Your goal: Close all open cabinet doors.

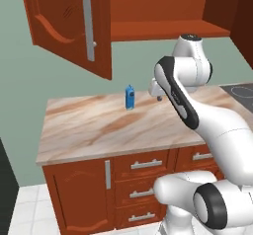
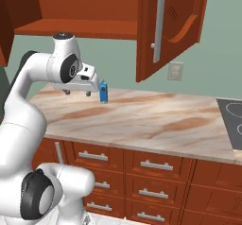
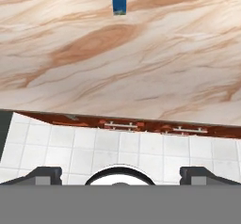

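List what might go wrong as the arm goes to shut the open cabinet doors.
1. The open door hangs well above the gripper, whose jaws are open and empty over the counter; the arm has a long way up, and a misjudged swing could strike the door's lower edge.
2. The blue bottle stands upright close beside the gripper, so a sideways move could topple it.
3. The other door also stands open; it could be missed.

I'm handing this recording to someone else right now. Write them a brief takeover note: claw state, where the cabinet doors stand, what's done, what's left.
Claw: open, empty, hanging above the marble counter, near the small blue carton.
Cabinet doors: both upper doors stand swung wide open, handles facing out, shelf exposed.
Done: nothing closed yet on this cabinet.
Left: raise the arm and push the doors shut.
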Robot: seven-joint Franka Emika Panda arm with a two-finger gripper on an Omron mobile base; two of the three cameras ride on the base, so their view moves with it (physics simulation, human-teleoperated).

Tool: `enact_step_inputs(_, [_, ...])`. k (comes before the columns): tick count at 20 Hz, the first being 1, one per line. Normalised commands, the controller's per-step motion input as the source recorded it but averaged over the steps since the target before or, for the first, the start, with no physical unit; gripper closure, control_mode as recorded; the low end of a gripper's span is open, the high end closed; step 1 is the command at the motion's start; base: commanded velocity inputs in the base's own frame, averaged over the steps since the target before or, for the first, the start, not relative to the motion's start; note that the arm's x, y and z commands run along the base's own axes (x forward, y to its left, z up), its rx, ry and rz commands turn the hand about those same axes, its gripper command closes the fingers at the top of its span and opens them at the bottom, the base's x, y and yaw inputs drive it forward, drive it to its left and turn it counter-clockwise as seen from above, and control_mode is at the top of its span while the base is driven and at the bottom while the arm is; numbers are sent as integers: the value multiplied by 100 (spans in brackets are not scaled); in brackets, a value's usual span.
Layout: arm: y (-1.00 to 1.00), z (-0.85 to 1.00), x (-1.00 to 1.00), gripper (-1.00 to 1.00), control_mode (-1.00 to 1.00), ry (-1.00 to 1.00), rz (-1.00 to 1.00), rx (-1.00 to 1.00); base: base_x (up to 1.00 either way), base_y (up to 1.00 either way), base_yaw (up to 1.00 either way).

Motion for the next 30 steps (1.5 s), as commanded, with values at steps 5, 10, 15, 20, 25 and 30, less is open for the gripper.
enact_step_inputs(5, [0,0,0,-100,100,0,0,0,47,0,0])
enact_step_inputs(10, [0,0,0,-100,100,0,0,0,29,1,0])
enact_step_inputs(15, [0,0,0,-100,100,0,0,0,0,0,0])
enact_step_inputs(20, [0,0,0,-100,100,0,0,0,0,0,0])
enact_step_inputs(25, [0,-3,-4,-100,-100,-3,0,0,0,0,0])
enact_step_inputs(30, [-6,-9,-51,-100,-100,-25,0,0,0,0,0])
